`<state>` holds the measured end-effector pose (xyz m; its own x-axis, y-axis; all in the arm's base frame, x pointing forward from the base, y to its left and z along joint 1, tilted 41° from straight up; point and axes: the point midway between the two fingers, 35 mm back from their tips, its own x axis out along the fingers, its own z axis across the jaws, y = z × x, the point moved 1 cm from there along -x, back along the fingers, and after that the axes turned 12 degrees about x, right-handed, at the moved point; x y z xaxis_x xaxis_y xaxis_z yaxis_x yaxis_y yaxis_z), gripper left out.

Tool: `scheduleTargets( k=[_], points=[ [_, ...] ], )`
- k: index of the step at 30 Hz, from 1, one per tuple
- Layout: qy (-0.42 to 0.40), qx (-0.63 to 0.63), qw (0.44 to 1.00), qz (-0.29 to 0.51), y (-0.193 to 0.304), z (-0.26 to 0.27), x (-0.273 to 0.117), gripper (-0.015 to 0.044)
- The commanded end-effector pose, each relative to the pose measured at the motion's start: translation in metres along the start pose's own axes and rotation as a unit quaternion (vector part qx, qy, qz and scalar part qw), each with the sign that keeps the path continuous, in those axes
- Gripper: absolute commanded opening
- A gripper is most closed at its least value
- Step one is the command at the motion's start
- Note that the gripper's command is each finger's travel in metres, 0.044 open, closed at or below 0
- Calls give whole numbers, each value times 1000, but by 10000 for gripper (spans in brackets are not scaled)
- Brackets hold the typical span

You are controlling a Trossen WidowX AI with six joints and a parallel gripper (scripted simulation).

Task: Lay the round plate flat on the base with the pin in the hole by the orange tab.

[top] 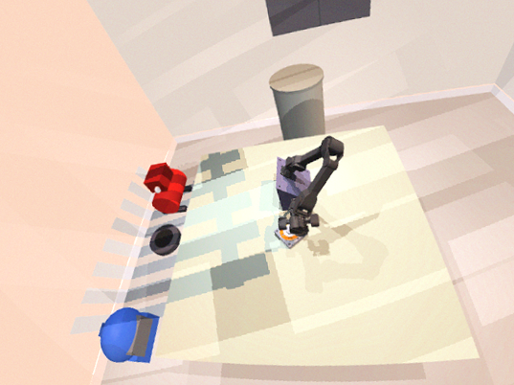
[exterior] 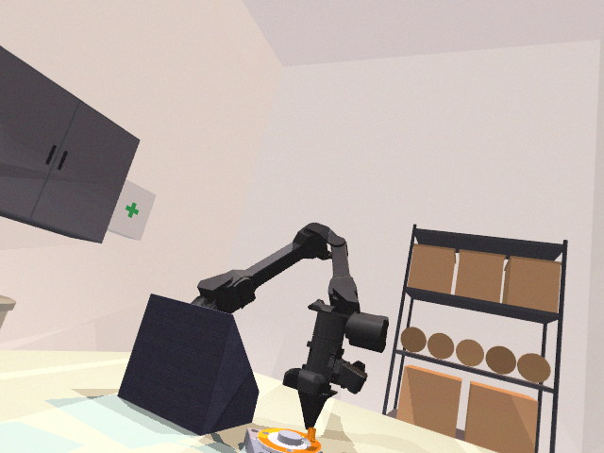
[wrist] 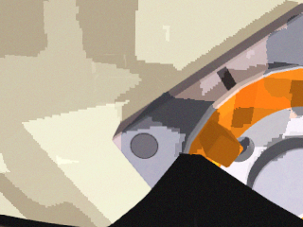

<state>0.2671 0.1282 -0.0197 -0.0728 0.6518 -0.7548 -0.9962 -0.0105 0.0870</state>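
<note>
The round plate, with an orange ring (top: 283, 237) (exterior: 265, 440) (wrist: 253, 96), sits around the grey post (exterior: 291, 437) (wrist: 284, 172) on the square grey base (top: 289, 245) (exterior: 250, 439) (wrist: 166, 137). Its upright orange tab (exterior: 310, 433) (wrist: 221, 145) stands at the rim. The hole (wrist: 245, 148) is just inward of the tab; I cannot make out the pin in it. Whether the plate is flat or tilted is hard to tell. My gripper (exterior: 310, 427) (wrist: 188, 164) is shut and empty, its tip right by the tab; contact is unclear. It hides part of the plate and base.
The dark block (top: 291, 189) (exterior: 176, 360) carrying the arm stands behind the base. A red object (top: 167, 193), a black ring (top: 162, 225) and a blue helmet (top: 123, 334) lie at the left. A shelf rack (exterior: 487, 299) stands farther off.
</note>
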Motion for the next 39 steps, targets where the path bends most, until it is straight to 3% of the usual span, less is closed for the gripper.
scheduleTargets(
  k=[1, 21, 31, 39],
  points=[
    [-1, 1, 1000, 1, -5, 0, 0, 0],
    [-1, 1, 1000, 1, -18, -4, 0, 0],
    [0, 1, 1000, 1, -15, -6, -47, 0],
    [-2, 4, 1000, 0, -16, -6, -39, 0]
  ],
)
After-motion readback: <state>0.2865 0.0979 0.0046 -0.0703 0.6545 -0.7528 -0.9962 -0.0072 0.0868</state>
